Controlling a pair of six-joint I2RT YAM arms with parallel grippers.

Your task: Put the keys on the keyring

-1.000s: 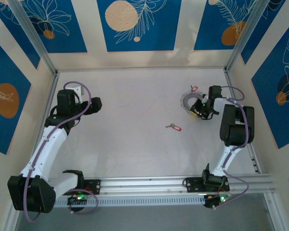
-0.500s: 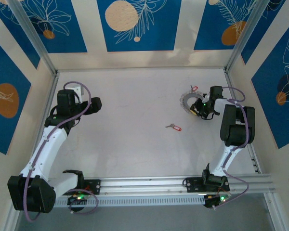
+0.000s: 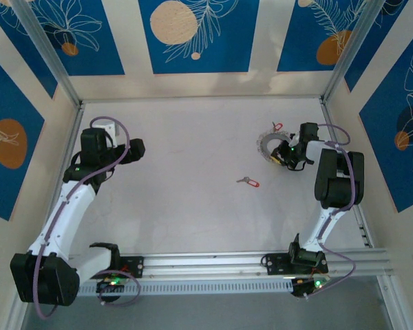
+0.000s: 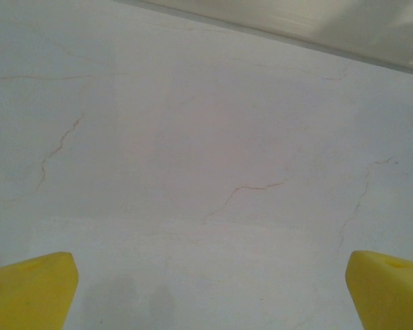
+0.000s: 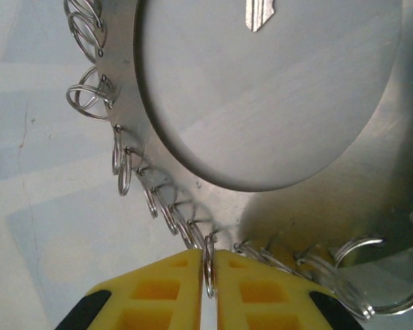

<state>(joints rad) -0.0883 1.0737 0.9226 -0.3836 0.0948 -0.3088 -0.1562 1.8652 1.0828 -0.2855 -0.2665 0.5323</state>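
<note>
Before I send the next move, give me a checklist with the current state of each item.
1. The right gripper pinches a split ring on the keyring edge: ok, fingers shut on it.
2. The left gripper is open over the bare table: ok.
3. The loose key lies free, apart from both arms: ok.
4. The second key, at the keyring's far edge, is threaded on: cannot tell.
5. The keyring lies flat on the table: cannot tell.
</note>
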